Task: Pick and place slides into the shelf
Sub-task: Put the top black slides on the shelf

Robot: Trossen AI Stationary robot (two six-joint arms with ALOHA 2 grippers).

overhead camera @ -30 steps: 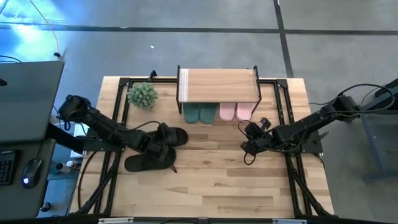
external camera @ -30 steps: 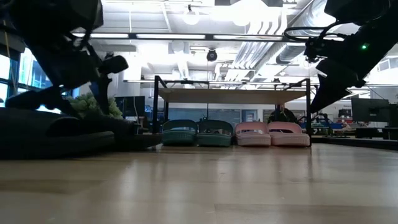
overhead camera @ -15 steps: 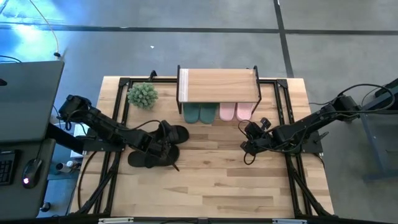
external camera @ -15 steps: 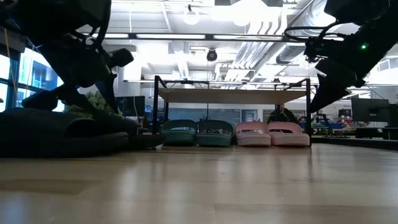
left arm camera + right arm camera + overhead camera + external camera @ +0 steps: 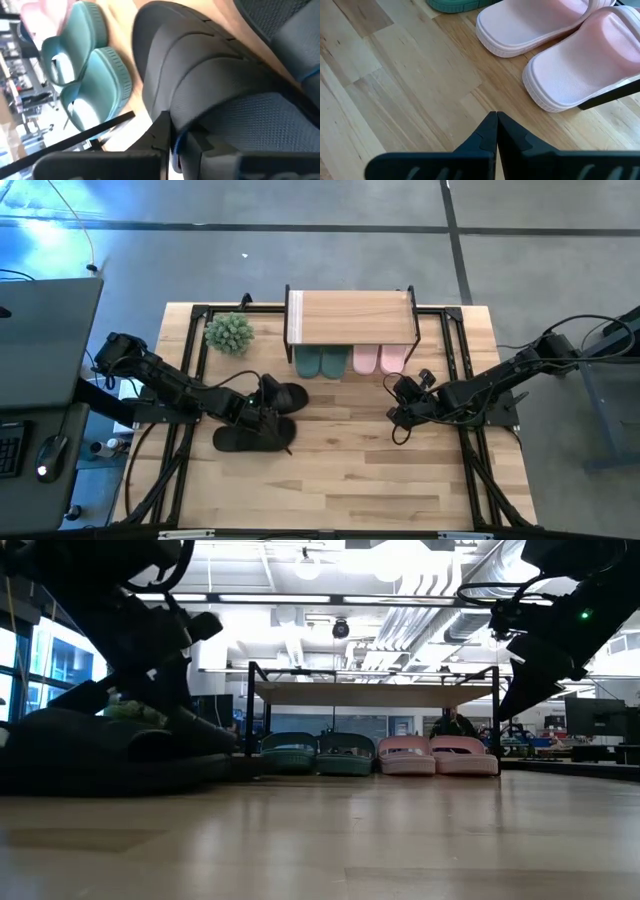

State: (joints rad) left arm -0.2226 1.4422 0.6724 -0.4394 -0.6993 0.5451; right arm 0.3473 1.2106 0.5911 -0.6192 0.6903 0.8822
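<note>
I am looking down on the table (image 5: 340, 480) and seeing the shelf (image 5: 352, 317) standing at the far edge, near the middle. The green slides (image 5: 320, 362) are sitting side by side under its left part, and the pink slides (image 5: 378, 360) are sitting just to their right, also under the plank, with heels poking out toward the near side. In the low view both pairs are lined up in a row between the shelf's black legs.

My left gripper (image 5: 262, 408) is working at the black slides (image 5: 262, 420), which are lying on the tabletop to the near left of the shelf, well apart from it. One black slide is lying beside the other. From the left wrist view the dark strap is filling most of the frame and the fingers are lying right against it, but I cannot tell whether the jaws are pinching it or just resting on it.

My right gripper (image 5: 398, 402) is hovering near the pink slides, just on the near side of them, not touching anything. Its fingers (image 5: 487, 137) are pressed together, tips meeting over bare wood.

A small green potted plant (image 5: 229, 333) is standing at the far left, beside the shelf.
</note>
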